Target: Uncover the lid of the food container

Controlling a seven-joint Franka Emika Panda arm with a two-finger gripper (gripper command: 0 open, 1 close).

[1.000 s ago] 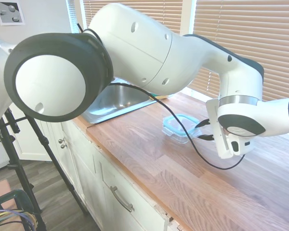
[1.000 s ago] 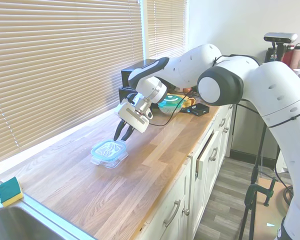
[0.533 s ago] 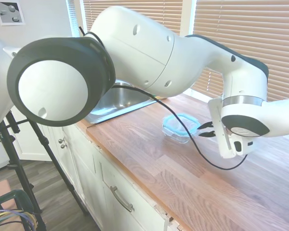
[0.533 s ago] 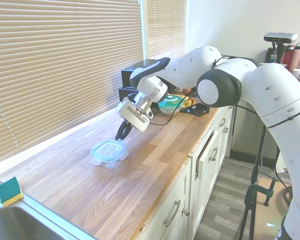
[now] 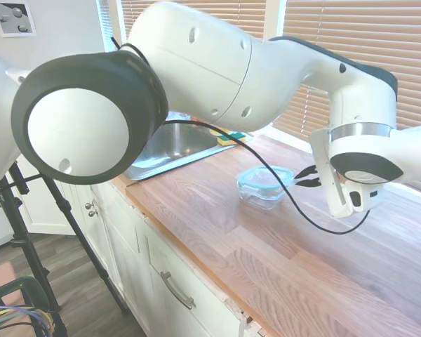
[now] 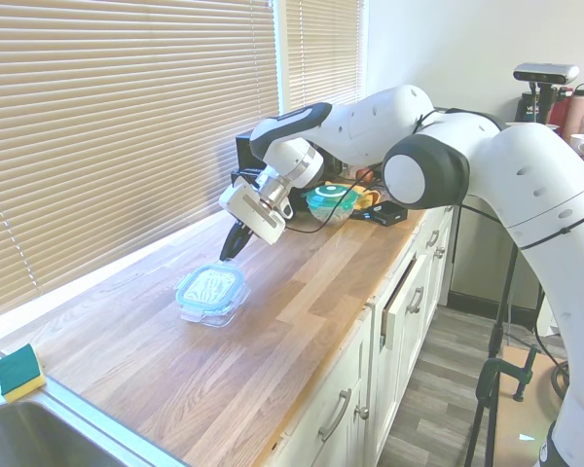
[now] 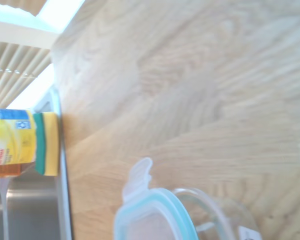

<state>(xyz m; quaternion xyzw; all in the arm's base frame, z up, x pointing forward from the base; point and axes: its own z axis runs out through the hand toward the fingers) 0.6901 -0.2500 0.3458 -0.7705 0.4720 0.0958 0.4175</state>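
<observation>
The gripper hovers above the food container, fingers pressed together and holding nothing. That container sits mid-tabletop, nearer the window edge, and the lid looks shifted off one side of the glass. Next call: spread, drop down, catch the teal rim. The arm reaches low, wrist angled downward.

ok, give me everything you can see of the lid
The lid is a flat rounded square with a clear centre, a teal rim and a translucent clip tab sticking out. It looks like plastic. It lies on the food container on the wooden counter, but the wrist view shows it sitting offset, with the dish's glass rim exposed beside it. The tool hangs near its edge; I can't tell whether they touch.
</observation>
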